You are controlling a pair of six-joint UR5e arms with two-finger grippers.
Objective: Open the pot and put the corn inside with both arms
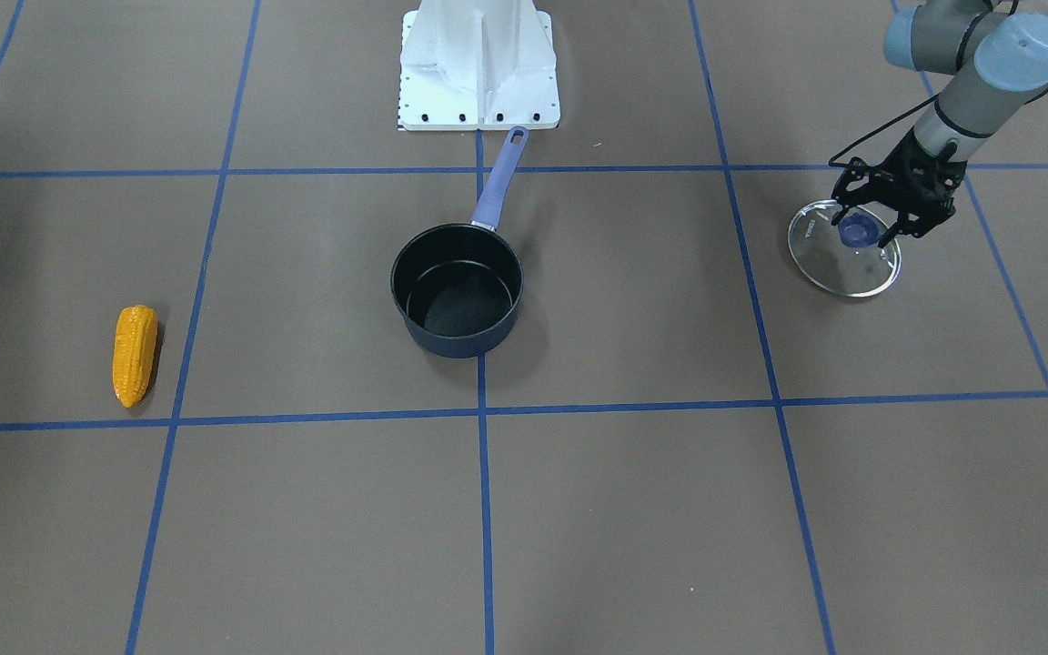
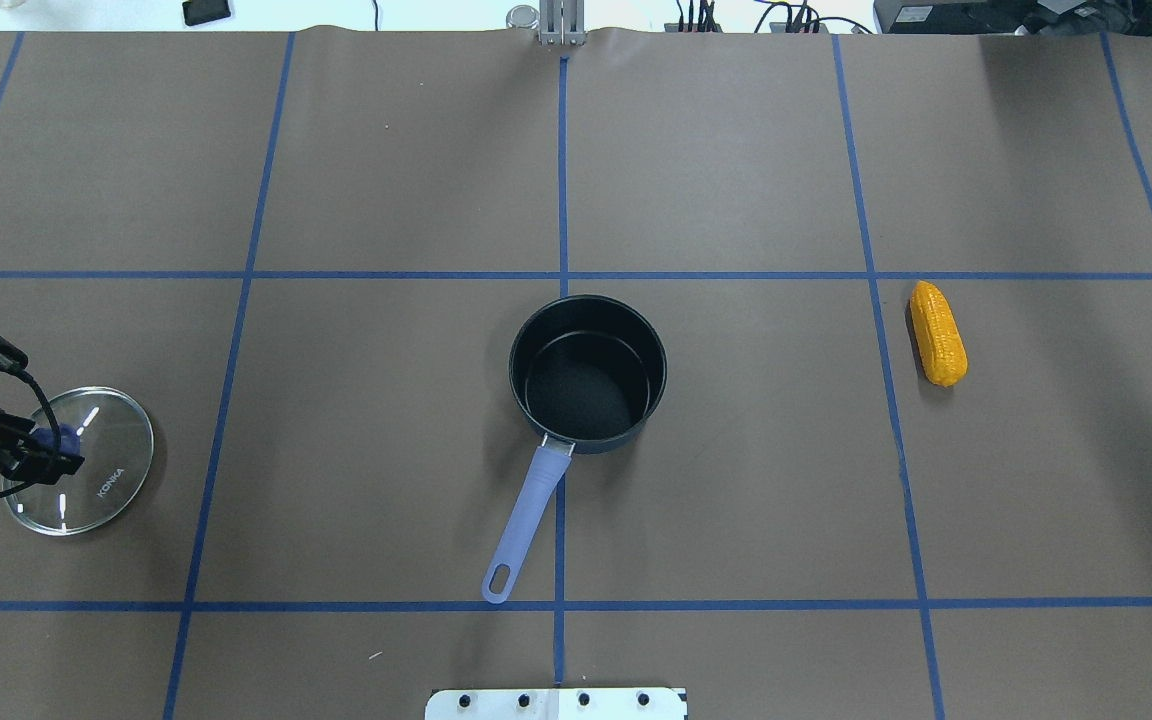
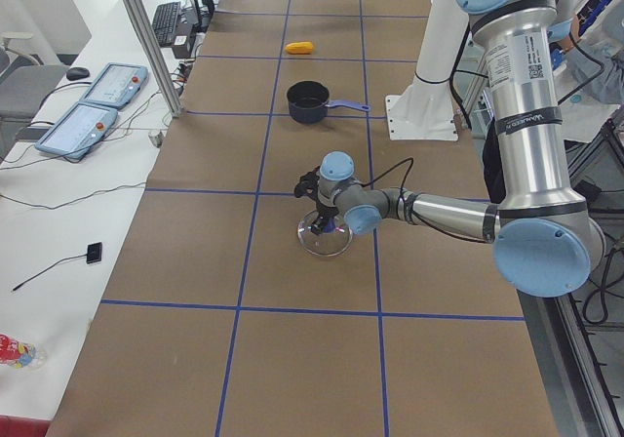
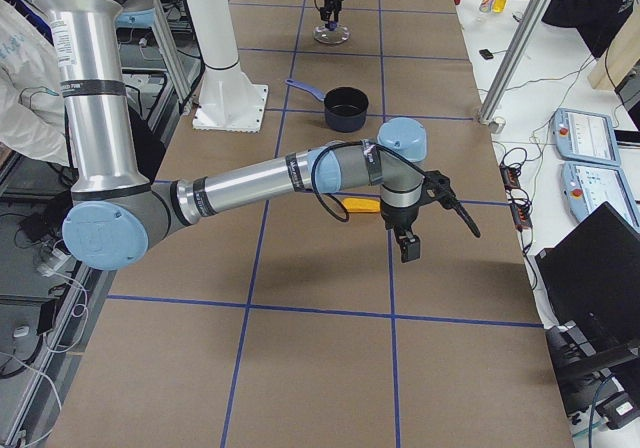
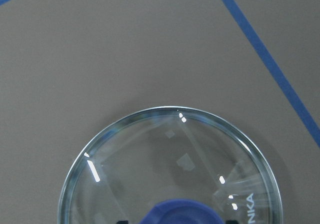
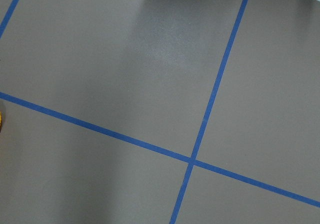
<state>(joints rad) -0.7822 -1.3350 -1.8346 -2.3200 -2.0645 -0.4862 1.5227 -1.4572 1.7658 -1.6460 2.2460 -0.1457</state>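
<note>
Left claw straddles the lid knob upper right, opening, not gripping it. Pot sits open at center; right claw is open and empty.

Brown table gridded with blue tape.
</note>
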